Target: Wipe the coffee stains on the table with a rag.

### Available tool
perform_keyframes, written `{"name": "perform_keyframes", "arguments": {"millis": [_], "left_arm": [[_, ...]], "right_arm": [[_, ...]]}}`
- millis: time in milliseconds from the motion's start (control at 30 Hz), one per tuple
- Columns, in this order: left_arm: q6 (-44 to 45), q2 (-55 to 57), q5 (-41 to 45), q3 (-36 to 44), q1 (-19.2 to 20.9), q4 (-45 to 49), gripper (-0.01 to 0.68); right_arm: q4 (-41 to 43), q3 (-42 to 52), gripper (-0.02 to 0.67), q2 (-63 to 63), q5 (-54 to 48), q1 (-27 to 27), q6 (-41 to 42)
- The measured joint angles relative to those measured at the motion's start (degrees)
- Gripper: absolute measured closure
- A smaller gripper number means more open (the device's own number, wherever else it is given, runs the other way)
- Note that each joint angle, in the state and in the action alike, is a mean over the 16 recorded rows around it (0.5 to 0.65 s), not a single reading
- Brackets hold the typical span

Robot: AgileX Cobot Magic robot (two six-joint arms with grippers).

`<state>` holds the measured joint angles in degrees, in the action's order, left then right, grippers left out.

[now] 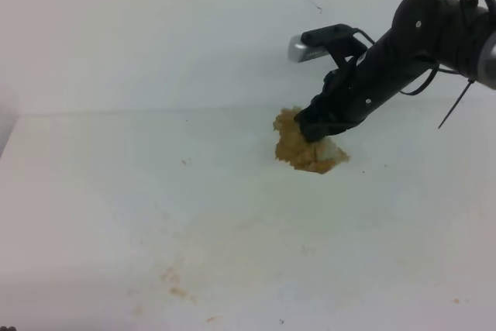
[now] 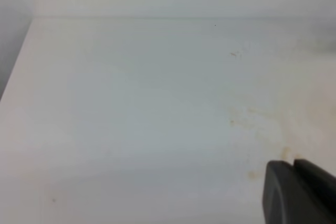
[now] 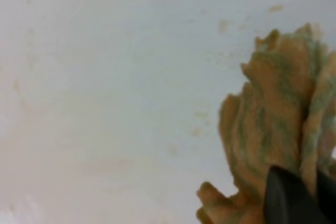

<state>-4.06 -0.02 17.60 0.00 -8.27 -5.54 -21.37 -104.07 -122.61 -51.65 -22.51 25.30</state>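
Observation:
The rag (image 1: 304, 151) is a wrinkled tan wad on the white table (image 1: 93, 191), right of centre near the back wall. My right gripper (image 1: 315, 131) is shut on the rag's top and presses it on the table. In the right wrist view the rag (image 3: 273, 119) fills the right side, with a dark fingertip (image 3: 289, 198) on it. Of the coffee stains only faint orange-brown smears and specks (image 1: 175, 284) show near the front left, and faintly in the left wrist view (image 2: 247, 116). My left gripper (image 2: 295, 192) shows only in its wrist view, its jaws together, holding nothing.
A pale wall rises behind the table's back edge (image 1: 155, 112). The table's left edge (image 2: 16, 72) shows in the left wrist view. A few tiny specks (image 1: 186, 162) dot the surface. Faint tan streaks (image 3: 105, 166) lie left of the rag.

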Motion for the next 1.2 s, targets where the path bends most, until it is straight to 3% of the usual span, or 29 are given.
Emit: {"name": "perform_keyframes", "arguments": {"millis": [567,700,1033,1200], "left_arm": [[0.0,0.0,0.0,0.0,0.0,0.0,0.675],[0.0,0.0,0.0,0.0,0.0,0.0,0.675],[0.0,0.0,0.0,0.0,0.0,0.0,0.675],[0.0,0.0,0.0,0.0,0.0,0.0,0.675]], "right_arm": [[0.0,0.7,0.599,-4.6,-3.4,0.1,0.0],[-0.1,0.7,0.523,-4.8,-4.4,0.0,0.0],[-0.2,-0.5,0.244,-2.4,-8.5,0.0,0.0],[-0.1,-3.1,0.184,0.9,-12.1,0.0,-0.1]]}}
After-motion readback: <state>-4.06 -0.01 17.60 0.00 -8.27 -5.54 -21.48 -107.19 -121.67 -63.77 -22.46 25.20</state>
